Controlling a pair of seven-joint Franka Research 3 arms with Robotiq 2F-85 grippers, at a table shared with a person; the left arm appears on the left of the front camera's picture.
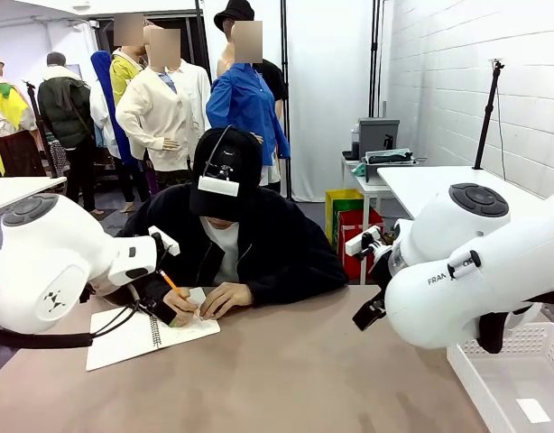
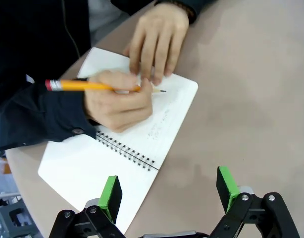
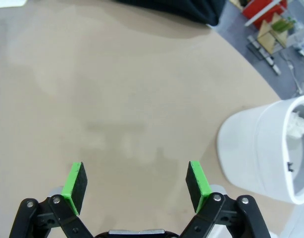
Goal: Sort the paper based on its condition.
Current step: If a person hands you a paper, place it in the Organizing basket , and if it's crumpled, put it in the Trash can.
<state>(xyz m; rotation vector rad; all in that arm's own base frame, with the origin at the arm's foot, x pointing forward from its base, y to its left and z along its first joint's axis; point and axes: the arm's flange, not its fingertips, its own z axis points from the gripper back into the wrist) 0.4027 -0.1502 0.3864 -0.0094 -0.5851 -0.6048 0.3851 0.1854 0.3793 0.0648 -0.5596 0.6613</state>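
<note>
While a person (image 1: 236, 244) in a dark jacket bends over the far side of the surface (image 1: 304, 379), the paper of the task lies in front of them: an open spiral notebook (image 1: 137, 336) with white pages, flat on the surface, on the robot's left half. One hand (image 1: 180, 308) of the person holds a yellow pencil (image 1: 169, 280) with its tip on the upper page. The other hand (image 1: 225, 298) rests flat on the same page, just beside the tip. In the left wrist view some faint written lines show on this page, too small to read.

The left arm (image 1: 51, 271) hangs above the near part of the notebook. Its jaws are released, and the green pads (image 2: 110, 196) stand well apart with nothing between them. One pad is over the blank lower page and the other over the bare surface beside the edge of the notebook.

The right arm (image 1: 466, 271) hangs over the right half. Its jaws are released as well, with the pads (image 3: 75, 186) wide apart over bare brown surface and nothing in them. In the right wrist view a white round bin (image 3: 261, 148) stands on the surface near its edge, and a crumpled paper (image 3: 295, 124) lies inside it. A white plastic basket (image 1: 521, 379) stands at the near right corner of the front view, under the right arm.
</note>
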